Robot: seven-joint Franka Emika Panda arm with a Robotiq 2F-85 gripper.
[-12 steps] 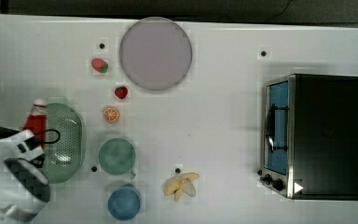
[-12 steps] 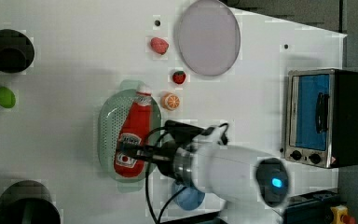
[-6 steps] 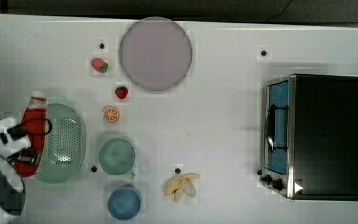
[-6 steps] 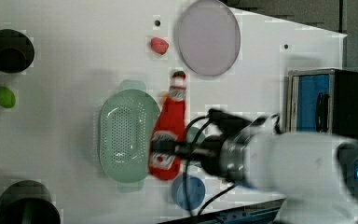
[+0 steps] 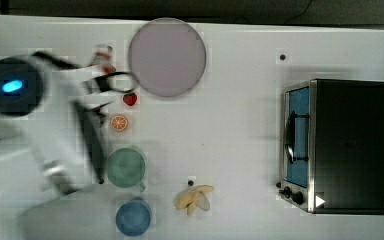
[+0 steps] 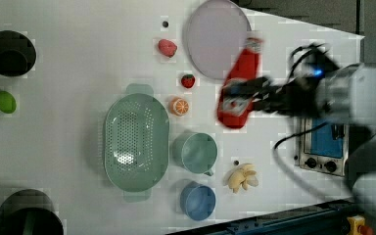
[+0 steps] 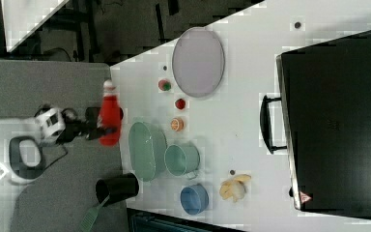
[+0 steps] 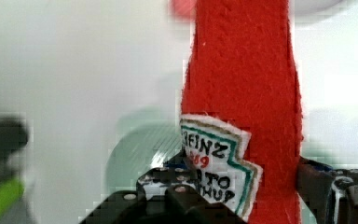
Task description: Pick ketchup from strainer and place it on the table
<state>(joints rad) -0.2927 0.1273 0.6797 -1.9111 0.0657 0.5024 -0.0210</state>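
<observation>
The ketchup (image 6: 238, 83), a red bottle with a white cap and a white label, hangs tilted in the air over the table (image 6: 78, 54). In the left view it is beside the lilac plate's lower edge. My gripper (image 6: 242, 95) is shut on its lower body across the label. The wrist view shows the ketchup (image 8: 242, 93) close up, with a dark finger (image 8: 168, 193) on each side. The pale green strainer (image 6: 136, 142) lies empty at the left view's left, apart from the bottle. In the right view the ketchup (image 7: 109, 121) stands cap up, to the left of the strainer (image 7: 147, 150).
A lilac plate (image 6: 217, 38), two strawberries (image 6: 188, 81), an orange slice (image 6: 179, 105), a green cup (image 6: 195, 152), a blue cup (image 6: 197, 200) and a banana (image 6: 242, 177) lie around. A toaster oven (image 5: 337, 145) stands on the top view's right. Black cups (image 6: 10, 53) sit at the left view's left edge.
The ketchup has come up out of the strainer in my gripper and moved to the left view's right and upward, toward the plate. The strainer now lies empty.
</observation>
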